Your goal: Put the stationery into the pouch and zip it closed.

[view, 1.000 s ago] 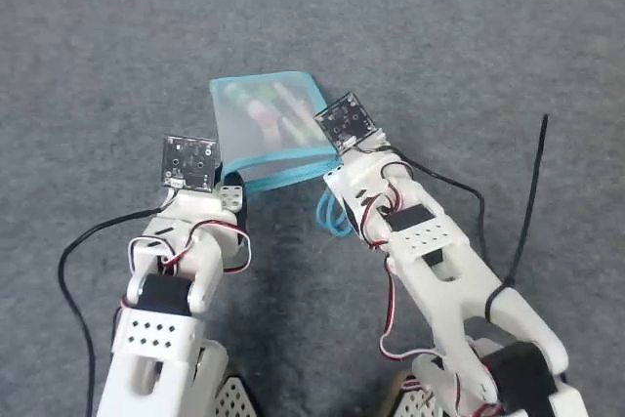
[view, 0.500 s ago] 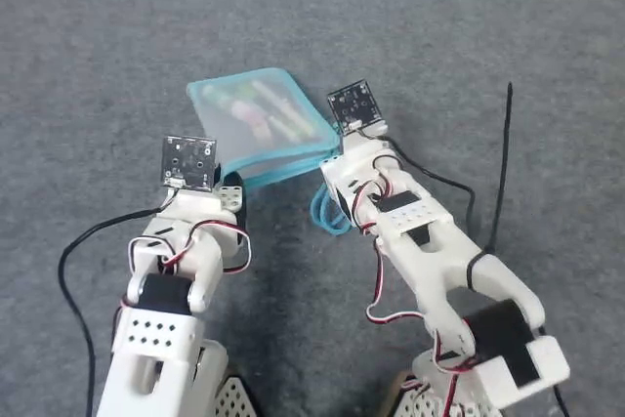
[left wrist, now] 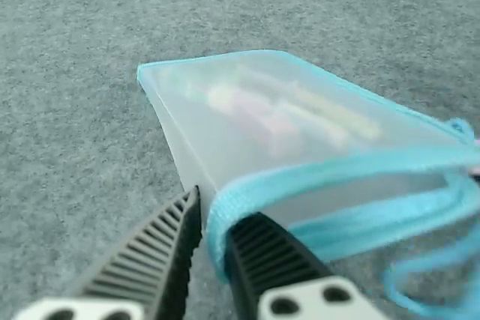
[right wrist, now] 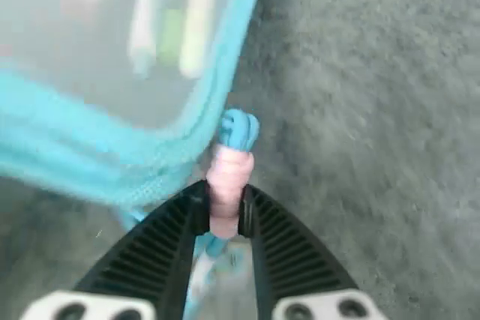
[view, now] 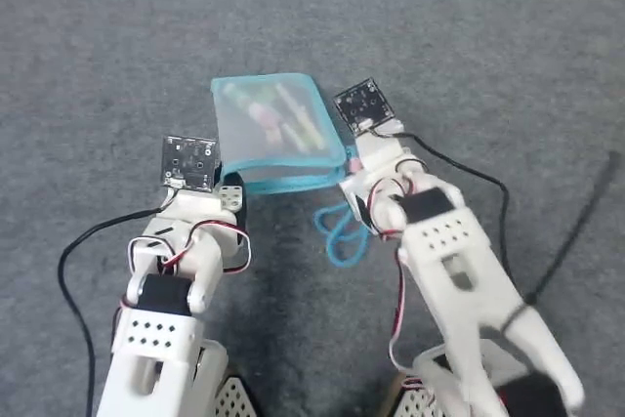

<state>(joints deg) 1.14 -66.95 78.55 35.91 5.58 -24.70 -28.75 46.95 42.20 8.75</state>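
The pouch (view: 269, 129) slopes down to the grey mat (view: 488, 75) from its raised near edge, stretched between the two arms, and what matters is the line of its zipped edge. That cyan-bound edge is the pouch's long side nearest both arms, and it runs straight from one gripper to the other. The left gripper (left wrist: 214, 211) is clenched on the cyan binding at its own end of that edge, with the band passing between its nearly closed jaws and the pouch body extending away ahead of its fingertips. The right gripper (right wrist: 223, 200) is clamped on the pink zip pull (right wrist: 225, 185), which stands just past the pouch's corner at the opposite end. The pouch body spreads ahead of this gripper and off toward the left gripper. The stationery (view: 278, 114) shows as pale coloured sticks through the translucent wall, inside the pouch and beyond both sets of fingertips. A cyan strap loop (view: 339, 231) trails on the mat just behind the right gripper, beneath its arm. Judging from where the pull sits, the slider is at or close to the end of its travel, though the frames do not show whether the teeth have fully met. Any remaining pull belongs to the right arm, directed along the edge and away from the left gripper, which acts as the anchor.
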